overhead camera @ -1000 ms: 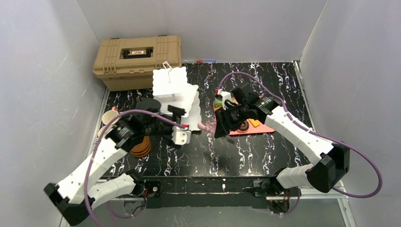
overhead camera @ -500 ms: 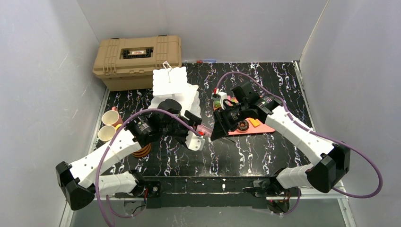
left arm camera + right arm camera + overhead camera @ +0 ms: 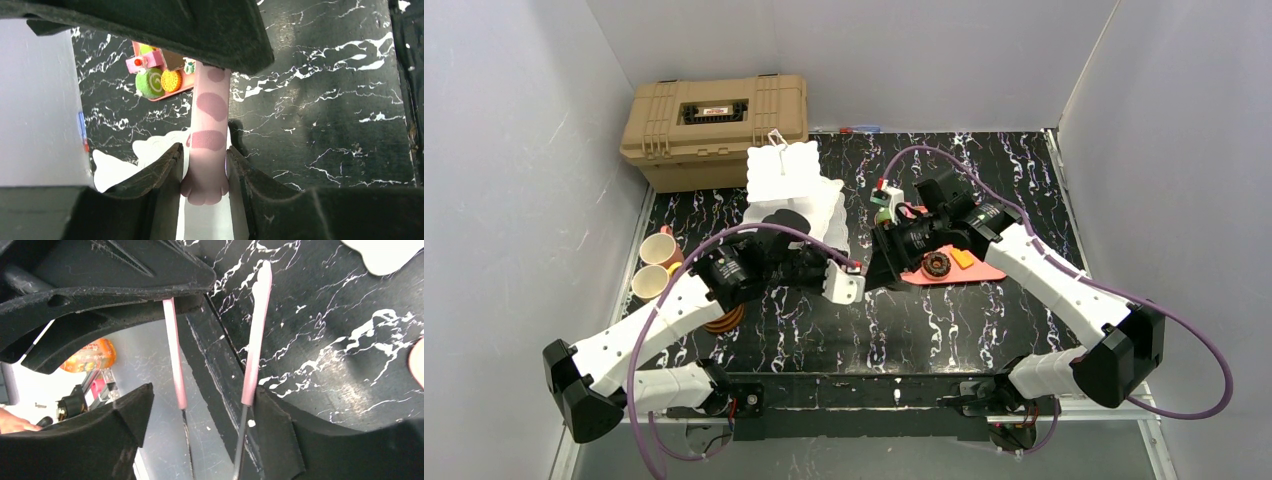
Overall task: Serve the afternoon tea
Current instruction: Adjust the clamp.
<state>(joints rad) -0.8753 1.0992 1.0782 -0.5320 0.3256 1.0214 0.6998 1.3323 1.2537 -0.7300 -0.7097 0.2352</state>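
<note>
Pink tongs (image 3: 210,145) with a paw-shaped tip and darker pink patches run between my two grippers over the black table. My left gripper (image 3: 205,151) is shut on the paw end, a finger pressing each side. In the right wrist view the tongs' two thin arms (image 3: 172,355) pass between the fingers of my right gripper (image 3: 202,392), which is open; one arm rests against the right finger. The white tiered stand (image 3: 786,175) is behind my left gripper (image 3: 854,277). Toy pastries, among them a green roll (image 3: 149,84), lie on the pink-red tray (image 3: 982,271).
A tan hard case (image 3: 716,128) sits at the back left. A pink cup (image 3: 660,246) and a yellow cup (image 3: 650,281) stand at the left edge, with stacked brown saucers (image 3: 724,320) near them. A chocolate doughnut (image 3: 937,264) lies on the tray.
My left arm has reached right to the tongs and closed on their paw end. My right gripper has opened its hold on them and risen slightly.
</note>
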